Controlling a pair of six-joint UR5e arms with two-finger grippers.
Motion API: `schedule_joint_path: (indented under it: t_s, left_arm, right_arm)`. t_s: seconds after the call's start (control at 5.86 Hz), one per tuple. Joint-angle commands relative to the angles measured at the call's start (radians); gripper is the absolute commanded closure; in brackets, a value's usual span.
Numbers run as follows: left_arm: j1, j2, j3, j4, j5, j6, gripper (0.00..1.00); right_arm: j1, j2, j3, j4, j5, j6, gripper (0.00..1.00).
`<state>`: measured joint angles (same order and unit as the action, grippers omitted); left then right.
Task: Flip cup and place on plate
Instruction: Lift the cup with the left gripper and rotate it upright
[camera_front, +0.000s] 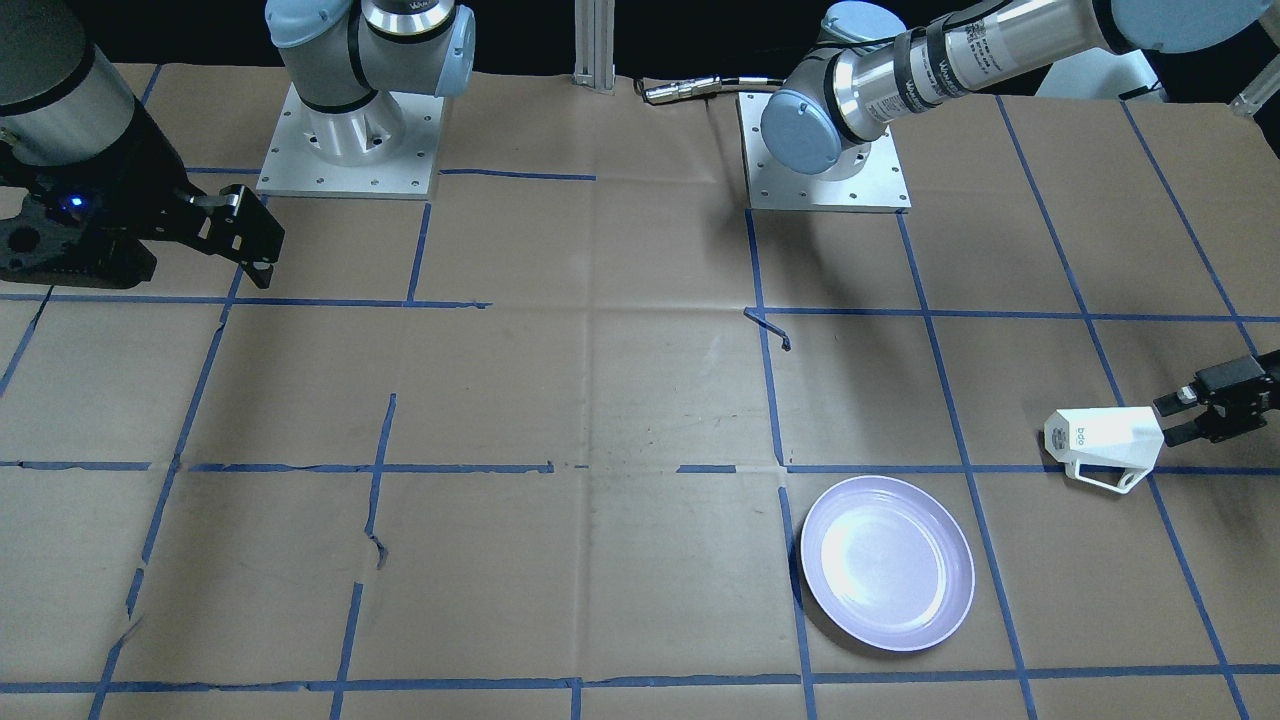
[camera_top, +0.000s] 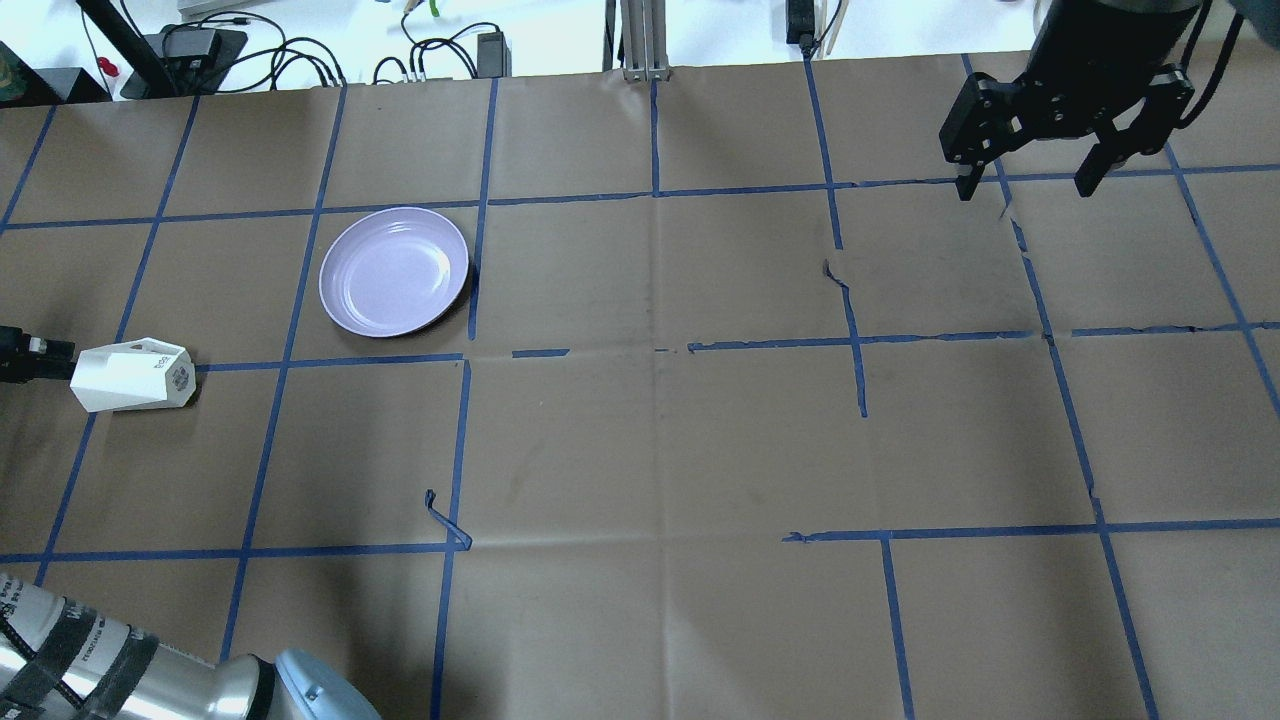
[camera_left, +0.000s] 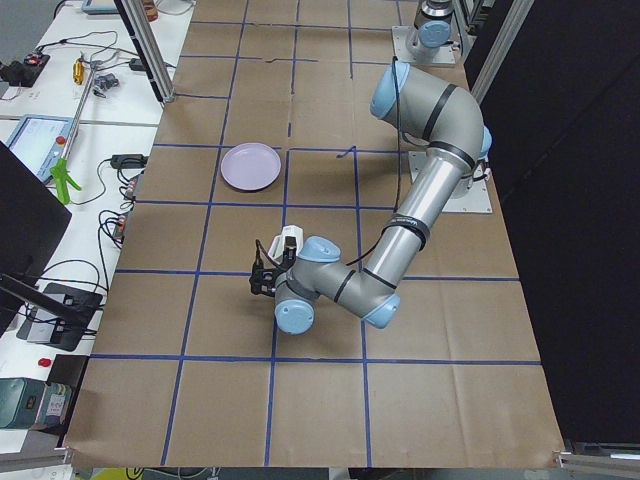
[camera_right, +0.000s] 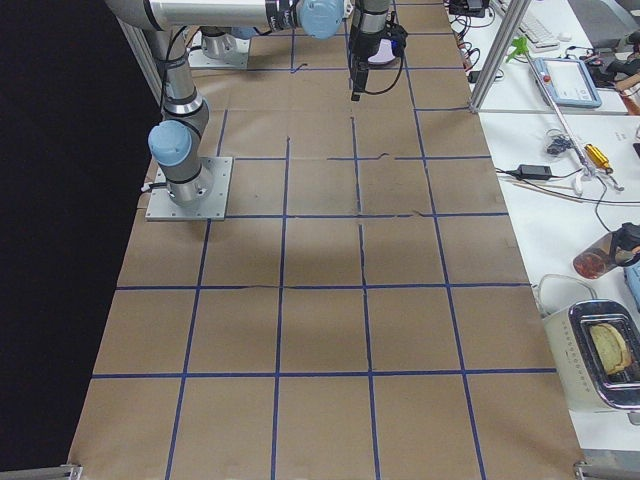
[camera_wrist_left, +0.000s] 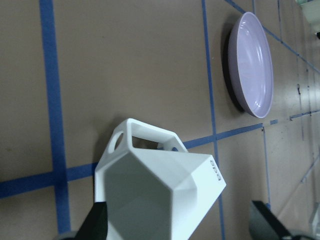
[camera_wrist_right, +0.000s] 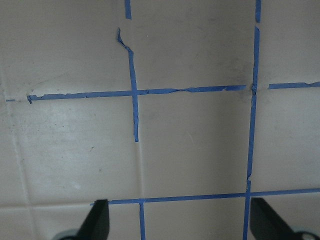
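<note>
Two grippers are wide open: at the overhead view's left edge, the left gripper (camera_top: 45, 352) sits tilted around the cup (camera_top: 135, 375), which lies on its side, probably to turn it upright. The plate (camera_top: 394, 271) lies near, to the upper right, and the right gripper (camera_top: 1028, 185) hangs idle at the upper right.

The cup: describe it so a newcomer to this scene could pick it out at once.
On the brown table with its blue tape grid, find the round lavender plate on the robot's left half. Further left and nearer the robot, at the tips of the left gripper, lies the cup: small, white, faceted, on its side, with a thin angular handle.
</note>
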<state>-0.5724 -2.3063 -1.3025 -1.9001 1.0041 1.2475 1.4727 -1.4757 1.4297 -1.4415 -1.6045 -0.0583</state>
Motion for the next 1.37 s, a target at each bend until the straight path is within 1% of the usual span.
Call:
schedule_joint_path:
  t_s: [0.0, 0.34, 0.68, 0.85, 1.02, 1.2]
  left_arm:
    - [0.0, -0.018, -0.001, -0.092, -0.028, 0.0, 0.01]
    - [0.003, -0.05, 0.002, -0.111, -0.091, 0.001, 0.01]
    - [0.015, -0.054, 0.003, -0.111, -0.122, 0.001, 0.01]
    - [0.026, -0.056, 0.003, -0.109, -0.124, 0.001, 0.04]
    - [0.026, -0.058, 0.003, -0.105, -0.122, 0.003, 0.13]
    - [0.026, -0.058, 0.002, -0.106, -0.114, 0.016, 0.3]
  right_arm:
    - [0.0, 0.0, 0.0, 0.001, 0.0, 0.0, 0.0]
    - [0.0, 0.0, 0.0, 0.0, 0.0, 0.0, 0.0]
    - [0.0, 0.0, 0.0, 0.001, 0.0, 0.0, 0.0]
    - [0.0, 0.0, 0.0, 0.0, 0.0, 0.0, 0.0]
    - [0.0, 0.0, 0.0, 0.0, 0.0, 0.0, 0.0]
    - [0.0, 0.0, 0.0, 0.001, 0.0, 0.0, 0.0]
